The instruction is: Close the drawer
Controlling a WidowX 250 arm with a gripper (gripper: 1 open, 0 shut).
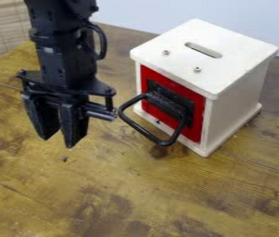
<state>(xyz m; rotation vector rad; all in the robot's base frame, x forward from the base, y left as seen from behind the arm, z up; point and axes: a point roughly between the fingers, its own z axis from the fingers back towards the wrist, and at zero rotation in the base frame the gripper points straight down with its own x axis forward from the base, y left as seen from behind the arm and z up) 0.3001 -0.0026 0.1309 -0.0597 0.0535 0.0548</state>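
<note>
The drawer (200, 116) is in the front of the small white box (234, 81), on the right side of the view. Its front is red with a dark middle, and a big black loop handle (167, 142) sticks out from it. The red front looks close to the box, but I can't tell just how far out the drawer is.

The pincer (57, 141) is to the left of the handle, apart from it, and it points down over the wooden bench (105, 199). Its two fingers are spread, with a gap between them, and nothing is in the gap. It is not touching the drawer or the box.

I think the job is at the getting-there part, and the push has not begun. Next, the pincer needs to go over to the front of the drawer and line up with the handle or the red part. Then it should push straight in, toward the box. It doesn't need to grab anything for that. If it pushes crooked, the drawer could get stuck, or the whole box could turn or slide on the bench.
</note>
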